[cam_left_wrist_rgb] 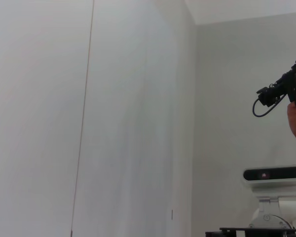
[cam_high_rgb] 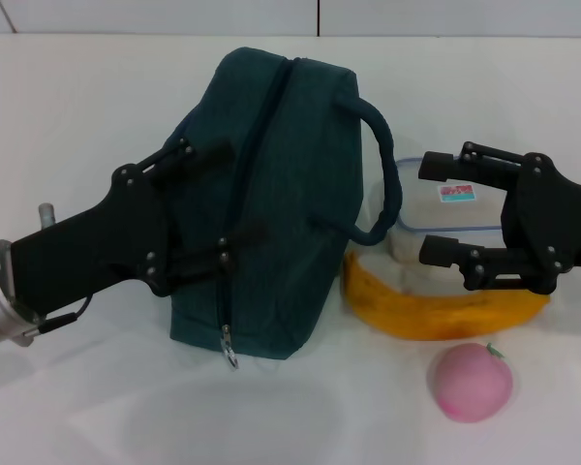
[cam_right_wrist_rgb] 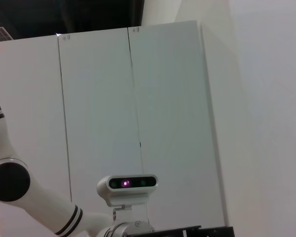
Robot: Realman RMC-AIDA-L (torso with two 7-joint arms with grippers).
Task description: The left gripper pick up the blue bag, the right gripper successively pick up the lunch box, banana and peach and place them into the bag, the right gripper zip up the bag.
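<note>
While the blue bag (cam_high_rgb: 281,194) stands upright on the white tabletop (cam_high_rgb: 77,116) with its zipper shut, the left tool (cam_high_rgb: 208,208) is held above the bag's left part, fingers spread wide and nothing pinched between them. The right tool (cam_high_rgb: 441,208) is held over the lunch box (cam_high_rgb: 445,208), also released, one finger on each side of the box's lid. The banana (cam_high_rgb: 436,305) is laid just in front of the box, right beside the bag, and the peach (cam_high_rgb: 472,381) is parked near it, closer to the robot. Walls and a camera head are caught by both wrist views.
</note>
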